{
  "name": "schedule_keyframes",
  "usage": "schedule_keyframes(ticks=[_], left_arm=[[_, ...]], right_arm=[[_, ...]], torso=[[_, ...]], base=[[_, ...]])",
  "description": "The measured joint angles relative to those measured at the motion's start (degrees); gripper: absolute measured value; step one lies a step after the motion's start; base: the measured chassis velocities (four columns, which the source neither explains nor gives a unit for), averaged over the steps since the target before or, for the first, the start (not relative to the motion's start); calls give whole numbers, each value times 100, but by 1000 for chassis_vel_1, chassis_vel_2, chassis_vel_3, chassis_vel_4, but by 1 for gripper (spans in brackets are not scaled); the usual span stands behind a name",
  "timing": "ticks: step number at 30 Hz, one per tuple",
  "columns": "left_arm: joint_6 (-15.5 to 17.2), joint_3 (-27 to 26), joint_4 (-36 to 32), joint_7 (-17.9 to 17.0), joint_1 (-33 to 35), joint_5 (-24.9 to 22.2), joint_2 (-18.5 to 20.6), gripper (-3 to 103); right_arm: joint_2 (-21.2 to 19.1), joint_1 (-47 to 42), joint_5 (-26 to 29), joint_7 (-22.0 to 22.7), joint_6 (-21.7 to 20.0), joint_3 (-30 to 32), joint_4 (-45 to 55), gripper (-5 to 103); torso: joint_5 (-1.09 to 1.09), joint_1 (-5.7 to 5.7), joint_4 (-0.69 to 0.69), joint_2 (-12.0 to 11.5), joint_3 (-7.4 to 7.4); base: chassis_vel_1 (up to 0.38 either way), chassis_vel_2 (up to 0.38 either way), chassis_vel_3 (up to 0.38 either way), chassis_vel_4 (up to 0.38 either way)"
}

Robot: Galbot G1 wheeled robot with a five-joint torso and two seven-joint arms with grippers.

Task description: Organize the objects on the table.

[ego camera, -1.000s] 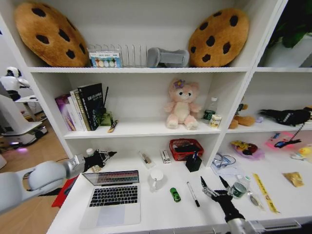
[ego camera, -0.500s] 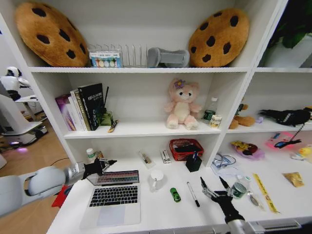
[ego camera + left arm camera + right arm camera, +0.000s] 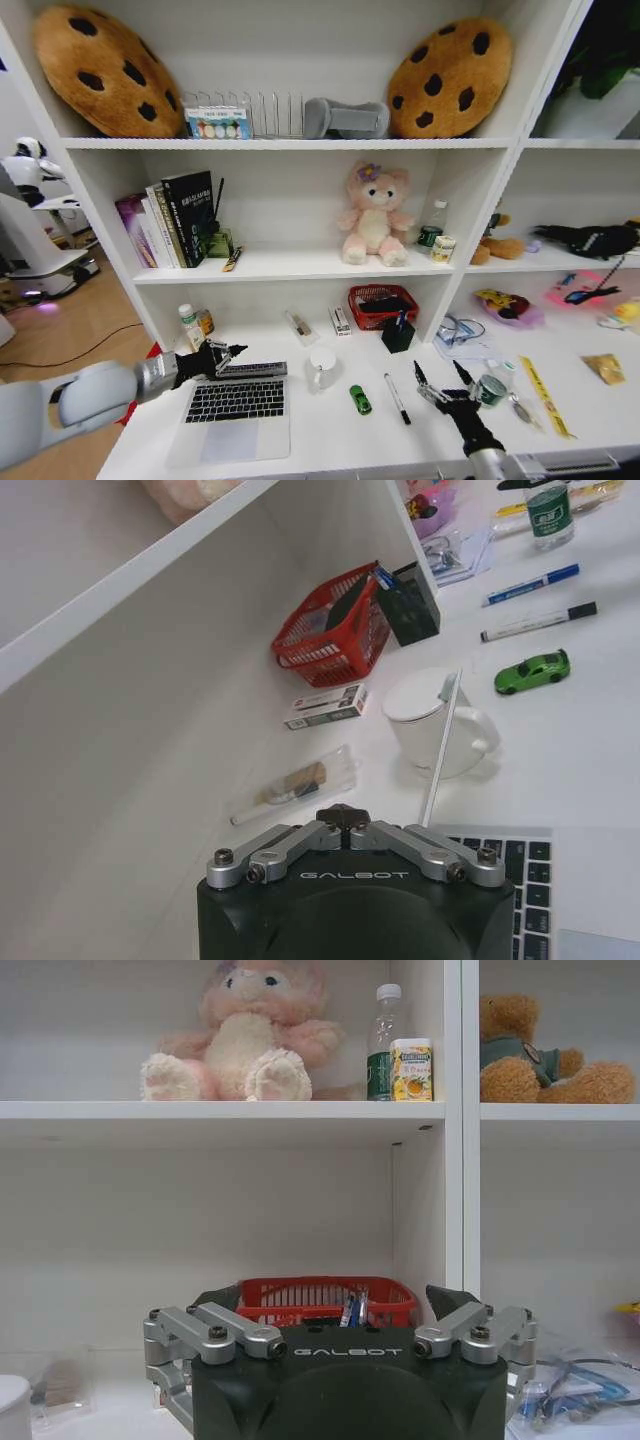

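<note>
We take the laptop (image 3: 232, 412) as landmark; it sits on the white table (image 3: 330, 432), toward its left end.

Left arm reaches in low from the left, forearm roughly level, wrist just behind the laptop's left rear corner. Left gripper (image 3: 228, 353) sits right at the top edge of the screen, which is folded down low over the keyboard. In the left wrist view the left gripper's (image 3: 345, 815) fingers are pinched together with no gap, clenched, and the thin lid edge (image 3: 440, 748) stands just past them. We can't tell if they touch the lid.

Right arm comes up from the table's front edge, well right of the laptop, forearm angled up and away from us. Right gripper (image 3: 441, 379) is spread wide, nothing between its fingers, hovering just above the tabletop.

Between laptop and right gripper: white mug (image 3: 321, 366) just beside the laptop's right rear corner, then green toy car (image 3: 359, 399), then black pen (image 3: 396, 397). Blue pen (image 3: 531, 584) lies just beyond the black pen (image 3: 538, 622) in the left wrist view. Red basket (image 3: 382, 305) stands behind these, against the shelf back.
</note>
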Motion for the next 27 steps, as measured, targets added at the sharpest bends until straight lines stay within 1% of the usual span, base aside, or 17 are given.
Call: schedule_keyframes(ticks=[1, 2, 5, 6, 8, 10, 11, 13, 14, 15, 16, 18, 19, 21, 24, 26, 27], left_arm=[[27, 58, -88, -30, 49, 63, -84, 0], [27, 58, -88, -30, 49, 63, -84, 0], [147, 148, -316, -174, 388, 321, -484, 0], [147, 148, -316, -174, 388, 321, -484, 0], [189, 4, -376, -237, 723, 485, -705, 0], [240, -177, -460, -305, 1336, 760, -1075, 0], [240, -177, -460, -305, 1336, 760, -1075, 0], [210, -416, -475, -323, 2073, 1177, -1585, 0], [210, -416, -475, -323, 2073, 1177, -1585, 0], [154, -491, -420, -321, 2394, 1393, -1848, 0], [154, -491, -420, -321, 2394, 1393, -1848, 0], [36, -517, -296, -286, 2757, 1787, -2347, 0], [36, -517, -296, -286, 2757, 1787, -2347, 0], [-23, -472, -227, -265, 2868, 1965, -2768, 0], [-43, -464, -227, -264, 2851, 1987, -2929, 0], [-16, -474, -350, -329, 2593, 1735, -3283, -3], [44, -513, -431, -369, 2458, 1541, -3475, 1]], right_arm=[[-1, 14, 7, 8, -5, 11, 8, 100], [-1, 14, 7, 8, -5, 11, 8, 100], [-1, 76, 23, 42, -14, 47, 22, 100], [-1, 76, 23, 42, -14, 47, 22, 100], [0, 90, 42, 52, -20, 68, 47, 100], [-10, 113, 83, 68, -41, 104, 81, 100], [-10, 113, 83, 68, -41, 104, 81, 100], [-49, 133, 111, 83, -72, 129, 97, 100], [-49, 133, 111, 83, -72, 129, 97, 100], [-62, 142, 114, 88, -88, 128, 100, 100], [-62, 142, 114, 88, -88, 128, 100, 100], [-61, 131, 62, 92, -105, 56, 99, 100], [-61, 131, 62, 92, -105, 56, 99, 100], [-41, 51, -73, 91, -107, -52, 99, 100], [-35, 5, -130, 88, -107, -91, 109, 100], [-34, -96, -204, 60, -107, -139, 176, 100], [-36, -137, -223, 42, -107, -155, 203, 100]], torso=[[-4, 0, -4, 0, 0], [-4, 0, -4, 0, 0], [-1, 1, -5, 0, 0], [-1, 1, -5, 0, 0], [-2, 1, -2, 0, 0], [-2, 0, 0, 0, 0], [-2, 0, 0, 0, 0], [-1, 0, -1, 0, 0], [-1, 0, -1, 0, 0], [-1, 0, -1, 0, 0], [-1, 0, -1, 0, 0], [-1, 0, 1, 0, 0], [-1, 0, 1, 0, 0], [-1, 0, 1, 0, 0], [0, 0, -1, 0, 0], [0, 0, -3, 0, 0], [0, 0, -4, 0, 0]], base=[[0, 0, 0, 0], [0, 0, 0, 0], [0, 0, 0, 0], [0, 0, 0, 0], [0, 0, 0, 0], [0, 0, 0, 0], [0, 0, 0, 0], [0, 0, 0, 0], [0, 0, 0, 0], [0, 0, 0, 0], [0, 0, 0, 0], [0, 0, 0, 0], [0, 0, 0, 0], [0, 0, 0, 0], [0, 0, 0, 0], [0, 0, 0, 0], [0, 0, 0, 0]])
